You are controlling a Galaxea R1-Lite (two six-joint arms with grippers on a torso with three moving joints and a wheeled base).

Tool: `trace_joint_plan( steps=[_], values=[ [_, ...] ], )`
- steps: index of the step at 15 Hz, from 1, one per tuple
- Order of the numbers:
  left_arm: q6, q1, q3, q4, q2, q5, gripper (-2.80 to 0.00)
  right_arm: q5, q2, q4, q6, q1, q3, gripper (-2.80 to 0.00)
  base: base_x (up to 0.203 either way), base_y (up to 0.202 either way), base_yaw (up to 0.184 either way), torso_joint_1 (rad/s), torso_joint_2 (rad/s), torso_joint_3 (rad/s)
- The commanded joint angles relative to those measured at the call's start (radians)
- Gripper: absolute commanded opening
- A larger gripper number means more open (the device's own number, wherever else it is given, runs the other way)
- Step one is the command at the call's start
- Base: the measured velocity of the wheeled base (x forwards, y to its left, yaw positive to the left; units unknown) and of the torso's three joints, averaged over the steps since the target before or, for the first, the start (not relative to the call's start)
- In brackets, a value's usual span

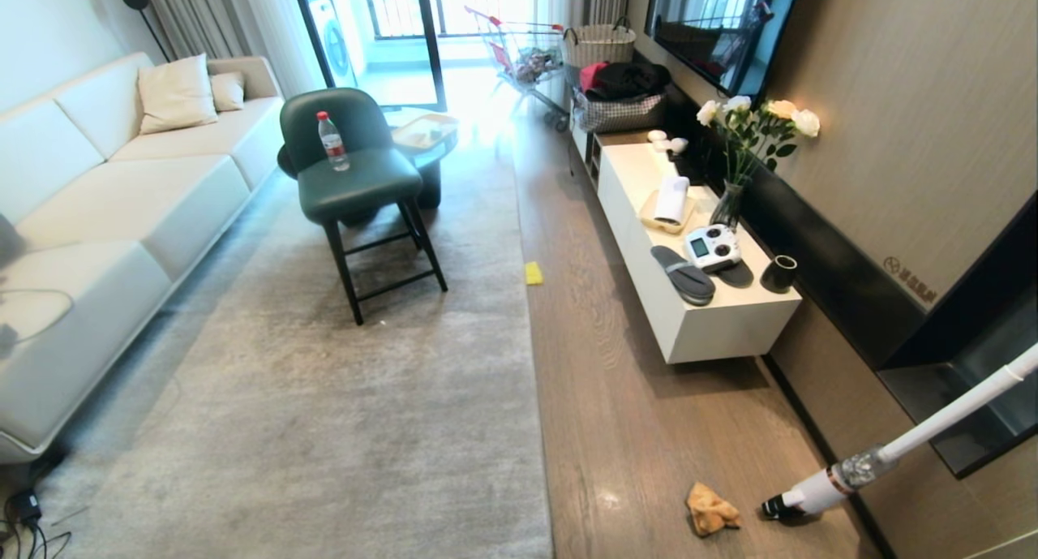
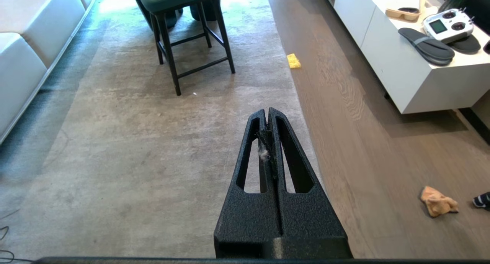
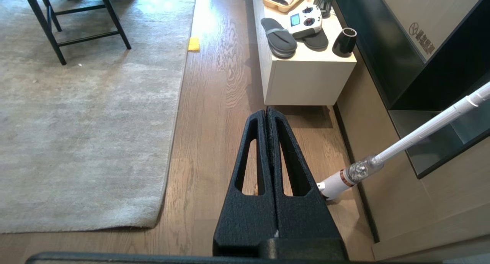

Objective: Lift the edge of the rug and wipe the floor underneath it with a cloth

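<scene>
The pale grey rug's edge (image 1: 537, 397) runs along the brown wood floor (image 1: 632, 429), and its rounded corner (image 3: 159, 214) shows in the right wrist view. The crumpled orange cloth (image 1: 711, 510) lies on the floor near the wall, well away from the rug; the left wrist view also shows this cloth (image 2: 438, 201). My left gripper (image 2: 267, 111) hangs shut above the rug near its edge, with a wisp of lint between its fingers. My right gripper (image 3: 267, 111) hangs shut and empty above the floor and hides most of the cloth. Neither arm shows in the head view.
A white stick vacuum (image 1: 827, 486) leans by the wall next to the cloth. A white low cabinet (image 1: 705, 324) stands along the wall. A small yellow sponge (image 1: 533, 273) lies at the rug's border. A green chair (image 1: 357, 178) stands on the rug, with a sofa (image 1: 97, 218) on the left.
</scene>
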Motion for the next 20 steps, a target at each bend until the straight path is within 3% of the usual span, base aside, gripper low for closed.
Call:
trace_joint_plan(
  steps=[1, 20],
  values=[
    [0.000, 0.000, 0.000, 0.000, 0.001, 0.001, -2.80, 0.001, 0.000, 0.000, 0.000, 0.000, 0.000, -2.80, 0.000, 0.000, 0.000, 0.141, -0.33, -0.181],
    [0.000, 0.000, 0.000, 0.000, 0.001, 0.001, -2.80, 0.001, 0.001, 0.000, 0.000, 0.000, 0.000, -2.80, 0.000, 0.000, 0.000, 0.115, -0.25, -0.133]
  ],
)
